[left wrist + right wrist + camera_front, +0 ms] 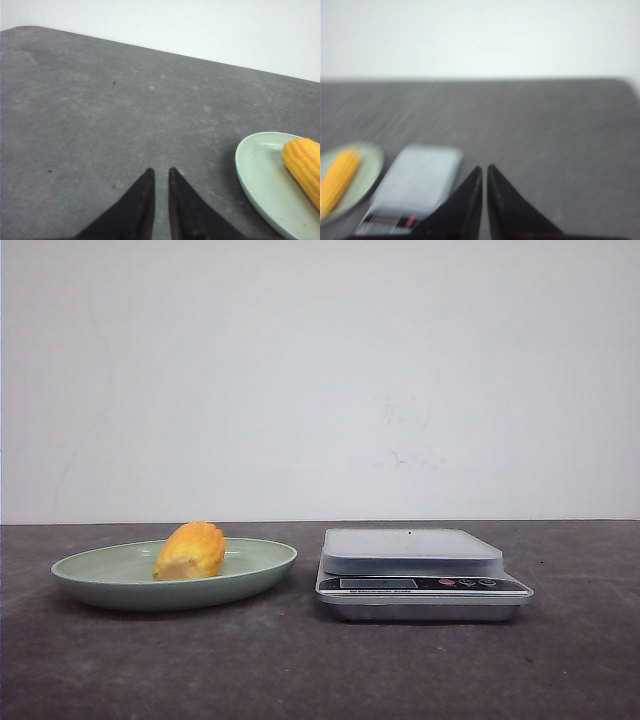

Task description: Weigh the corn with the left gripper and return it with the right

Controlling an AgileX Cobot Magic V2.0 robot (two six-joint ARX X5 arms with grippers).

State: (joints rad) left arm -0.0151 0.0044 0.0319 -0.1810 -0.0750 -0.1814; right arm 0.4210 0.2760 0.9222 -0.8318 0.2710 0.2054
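The corn (pixel 190 551) is a short orange-yellow cob piece lying on the green plate (pixel 110 570) at the left, paler blunt end toward me. The plate (pixel 260 175) and the corn (pixel 304 165) also show in the left wrist view. The silver kitchen scale (pixel 412 550) stands right of the plate with nothing on it. My left gripper (pixel 160 171) hovers over bare table to the side of the plate, jaws nearly together and empty. My right gripper (pixel 484 167) is beside the scale (pixel 417 180), jaws together and empty; the corn (pixel 339 177) lies beyond. Neither gripper shows in the front view.
The dark grey table (pixel 320 670) ends at a white wall behind. The right wrist view is blurred.
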